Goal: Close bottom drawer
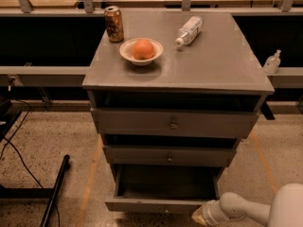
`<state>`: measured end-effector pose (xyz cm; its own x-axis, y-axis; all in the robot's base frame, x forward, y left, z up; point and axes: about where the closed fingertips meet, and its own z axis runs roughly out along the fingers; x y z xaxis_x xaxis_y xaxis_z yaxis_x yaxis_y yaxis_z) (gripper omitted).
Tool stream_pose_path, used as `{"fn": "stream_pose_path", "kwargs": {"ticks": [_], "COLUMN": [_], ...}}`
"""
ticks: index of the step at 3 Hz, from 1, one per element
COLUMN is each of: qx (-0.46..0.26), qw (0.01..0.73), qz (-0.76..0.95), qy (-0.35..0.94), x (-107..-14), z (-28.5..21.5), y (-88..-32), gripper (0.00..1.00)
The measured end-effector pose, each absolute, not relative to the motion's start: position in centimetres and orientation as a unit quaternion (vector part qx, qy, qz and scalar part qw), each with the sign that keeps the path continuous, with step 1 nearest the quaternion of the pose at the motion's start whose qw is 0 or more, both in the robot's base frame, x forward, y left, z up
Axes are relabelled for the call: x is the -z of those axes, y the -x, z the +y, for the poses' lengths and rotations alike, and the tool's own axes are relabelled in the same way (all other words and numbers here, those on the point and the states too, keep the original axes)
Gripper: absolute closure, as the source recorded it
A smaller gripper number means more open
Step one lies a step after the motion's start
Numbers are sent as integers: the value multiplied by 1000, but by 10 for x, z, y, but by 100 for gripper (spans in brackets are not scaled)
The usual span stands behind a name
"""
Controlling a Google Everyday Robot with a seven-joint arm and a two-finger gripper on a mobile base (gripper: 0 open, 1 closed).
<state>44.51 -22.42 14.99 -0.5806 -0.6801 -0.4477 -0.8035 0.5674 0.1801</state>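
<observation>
The gripper (202, 215), a pale tan tip on the end of a white rounded arm (246, 208), sits low at the bottom right of the camera view. It points left toward the cabinet. Whether it is spread or pressed together cannot be told from here.

Just to its left is the bottom drawer (161, 205), the lowest and narrowest of three grey metal-look drawers. The drawer is pulled out, with its dark interior showing above a low flat front. The gripper is level with that front, at its right end. It looks to be at or just beside the right corner, but contact cannot be confirmed.

Above it, the middle grey drawer (168, 156) is slightly wider and has a small central knob. Its front stands out less far than the one below. The top grey drawer (173, 123) is the widest and tallest-fronted, with a dark gap above it under the flat grey cabinet top (213, 70).

On that top, near the back left, stands an upright brown and gold drink can (114, 24). Near it, toward the front, a white round bowl (126, 52) holds an orange fruit (143, 48). A clear plastic bottle (189, 30) lies on its side to the right of the bowl.

To the right of the cabinet, a small clear bottle (271, 62) stands on a grey ledge. The speckled stone floor (42, 145) to the left carries a black cable (19, 161) and a black bar (54, 193).
</observation>
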Motion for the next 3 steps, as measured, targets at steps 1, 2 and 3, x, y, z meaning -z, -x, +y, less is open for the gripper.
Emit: {"fn": "stream_pose_path", "kwargs": {"ticks": [1,2,3], "qx": [-187,-193,-199], "qw": [172,186,198], "qz": [869,867,864], "qy": [425,421,417], "x": [-151,-154,-156], "z": [-220,-210,-202], "y": [-450,-461,-475], "gripper": [100,100,100]}}
